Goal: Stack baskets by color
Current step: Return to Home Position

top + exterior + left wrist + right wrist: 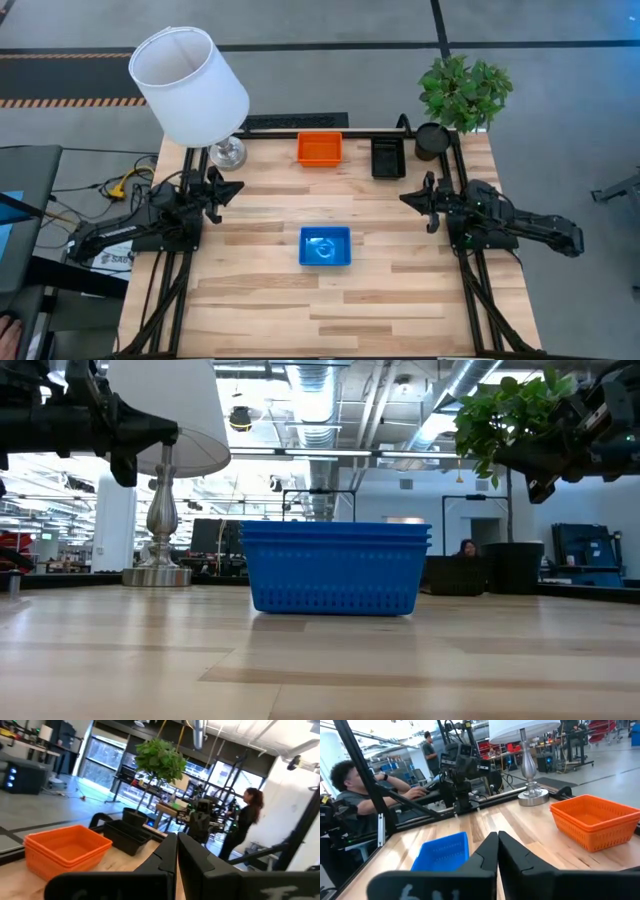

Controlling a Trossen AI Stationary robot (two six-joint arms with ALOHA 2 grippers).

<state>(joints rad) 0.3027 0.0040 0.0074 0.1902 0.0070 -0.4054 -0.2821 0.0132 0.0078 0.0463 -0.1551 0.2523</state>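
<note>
Front strip of the table (330,320) is bare wood up to the near edge. Next in, blue baskets (325,246) sit about mid-table, one stack. The low view shows three rims nested one inside the other, square and upright. Only baskets in baskets, no other contents seen.

Bare planks on both sides of the blue stack, so there is wide open room out to each arm. The left gripper (238,187) is over the left side of the table, well apart from the blue stack, pointing inward. Its fingers are pressed together and pinch nothing. The right gripper (403,197) mirrors it over the right side, also well apart from the stack, fingers pressed together with nothing between them. Both hang above the wood in the low view, not touching it.

Farther back, the orange baskets (319,149) are nested in one stack just inside the far edge, near centre. The black baskets (388,157) are nested beside them to the right, with a gap between the two stacks. How many black ones are in the stack, can't tell. A black frame rail (300,122) runs along the far edge behind them.

Far left corner: lamp (190,85), its metal base near the orange stack. Far right corner: plant pot (432,140) just beside the black stack, with the leafy plant (464,90) above it.

Beyond the table there are people at desks in the room; a seated person (355,795) shows past the left side.
</note>
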